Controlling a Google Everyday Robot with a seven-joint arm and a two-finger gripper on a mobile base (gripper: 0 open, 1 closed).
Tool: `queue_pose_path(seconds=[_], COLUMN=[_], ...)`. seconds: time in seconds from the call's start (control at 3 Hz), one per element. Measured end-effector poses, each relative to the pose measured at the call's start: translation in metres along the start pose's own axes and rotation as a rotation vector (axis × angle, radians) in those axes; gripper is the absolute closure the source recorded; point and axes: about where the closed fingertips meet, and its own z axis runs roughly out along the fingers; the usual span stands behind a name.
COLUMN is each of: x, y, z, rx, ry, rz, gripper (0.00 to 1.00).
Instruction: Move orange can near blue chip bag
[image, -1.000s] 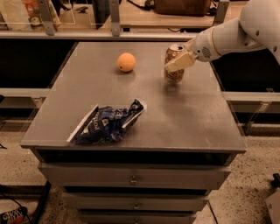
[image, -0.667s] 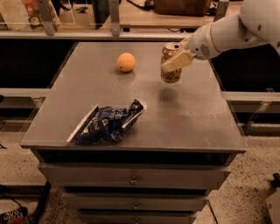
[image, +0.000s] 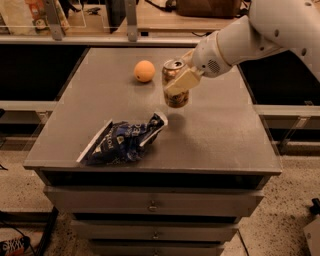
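The orange can (image: 174, 95) is a golden drink can with a silver top. It hangs upright above the grey table (image: 220, 135), held in my gripper (image: 181, 79), which is shut on it from the right side. The white arm reaches in from the upper right. The blue chip bag (image: 125, 142) lies crumpled on the table's front left, with white edges. The can is up and to the right of the bag's right tip, a short way from it.
A round orange fruit (image: 144, 71) sits on the table at the back, left of the can. Drawers (image: 150, 204) run below the table front. A shelf with clutter (image: 35, 15) stands behind the table.
My gripper has carried the can left and toward the front of the table, lifted off the surface, closer to the blue chip bag.
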Motion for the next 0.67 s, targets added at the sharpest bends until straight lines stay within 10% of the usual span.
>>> queue_pose_path(seconds=[0.67], x=[-0.017], y=[0.046], z=[0.034], rx=[-0.124], ry=[-0.007], rz=[-0.062], gripper=[0.48])
